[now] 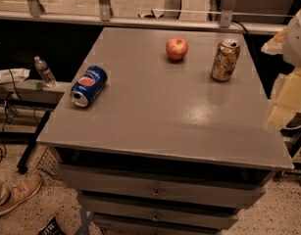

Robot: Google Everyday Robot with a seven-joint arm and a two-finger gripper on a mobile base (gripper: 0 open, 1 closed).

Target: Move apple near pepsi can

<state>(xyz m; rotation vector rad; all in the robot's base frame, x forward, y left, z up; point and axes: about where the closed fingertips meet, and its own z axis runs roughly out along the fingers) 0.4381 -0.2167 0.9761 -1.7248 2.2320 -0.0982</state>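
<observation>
The red apple [177, 48] with yellowish patches sits upright on the far middle of the grey cabinet top [160, 116]. The blue pepsi can [89, 86] lies on its side near the left edge, silver end toward the front left. Apple and can are well apart. My gripper [286, 99] shows as pale cream and white shapes at the right edge of the view, beside the cabinet top's right edge. It is away from both objects and holds nothing that I can see.
An upright gold-brown can [225, 60] stands right of the apple. A small clear water bottle [44, 71] stands on a low shelf left of the cabinet. Drawers [155, 192] front the cabinet. A shoe [15, 192] is on the floor at left.
</observation>
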